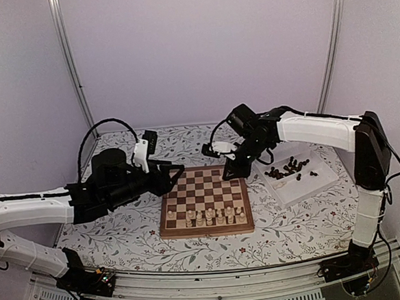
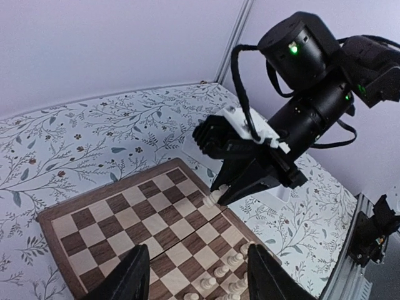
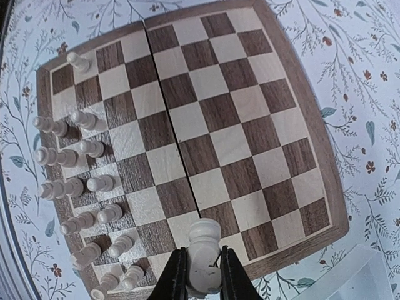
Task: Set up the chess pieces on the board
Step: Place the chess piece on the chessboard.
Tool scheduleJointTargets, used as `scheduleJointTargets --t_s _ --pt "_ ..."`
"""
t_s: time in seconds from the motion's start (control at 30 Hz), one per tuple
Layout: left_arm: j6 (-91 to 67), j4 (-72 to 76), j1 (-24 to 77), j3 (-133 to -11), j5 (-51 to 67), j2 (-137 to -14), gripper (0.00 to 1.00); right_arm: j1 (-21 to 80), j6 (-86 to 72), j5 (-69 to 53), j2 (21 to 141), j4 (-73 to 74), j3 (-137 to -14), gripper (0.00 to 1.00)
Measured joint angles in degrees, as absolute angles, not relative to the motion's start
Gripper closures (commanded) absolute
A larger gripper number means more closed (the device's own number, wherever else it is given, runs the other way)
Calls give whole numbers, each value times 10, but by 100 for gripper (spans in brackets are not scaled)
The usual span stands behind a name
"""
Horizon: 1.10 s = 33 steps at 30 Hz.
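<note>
The chessboard (image 1: 205, 199) lies mid-table, with several cream chess pieces (image 1: 217, 217) standing in its two near rows. My right gripper (image 1: 231, 171) hovers over the board's far right edge, shut on a cream piece (image 3: 204, 256); that piece hangs above the board's right side in the left wrist view (image 2: 215, 197). The board fills the right wrist view (image 3: 206, 125), cream pieces (image 3: 75, 181) along its left. My left gripper (image 1: 176, 173) is open and empty at the board's far left corner; its fingers (image 2: 128, 278) frame the board (image 2: 137, 219) from above.
A white tray (image 1: 299, 179) at the right holds several dark brown pieces (image 1: 289, 167) and one cream piece (image 1: 278, 184). The tablecloth (image 1: 123, 231) is flowered. Pale walls and metal posts close in the back and sides.
</note>
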<state>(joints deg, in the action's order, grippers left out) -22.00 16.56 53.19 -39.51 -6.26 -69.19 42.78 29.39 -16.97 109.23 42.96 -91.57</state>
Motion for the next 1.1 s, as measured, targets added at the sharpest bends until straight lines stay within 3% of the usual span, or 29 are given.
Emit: scheduleJointTargets --t_s 0.27,0.43,0.57,0.73,1.1 --pt "-237 149 531 -377 -117 -625 45 489 329 -63 1162 458 -923 95" --pt "-238 139 531 -376 -128 -621 45 508 339 -33 1183 464 -925 86" --pt "-239 134 531 -376 -130 -622 44 511 342 -26 1188 466 -932 72" --pt "-239 129 531 -376 -129 -630 44 510 344 -21 1189 469 -934 65" --pt "-203 68 530 -451 -105 -728 43 468 343 -78 1103 493 -915 60"
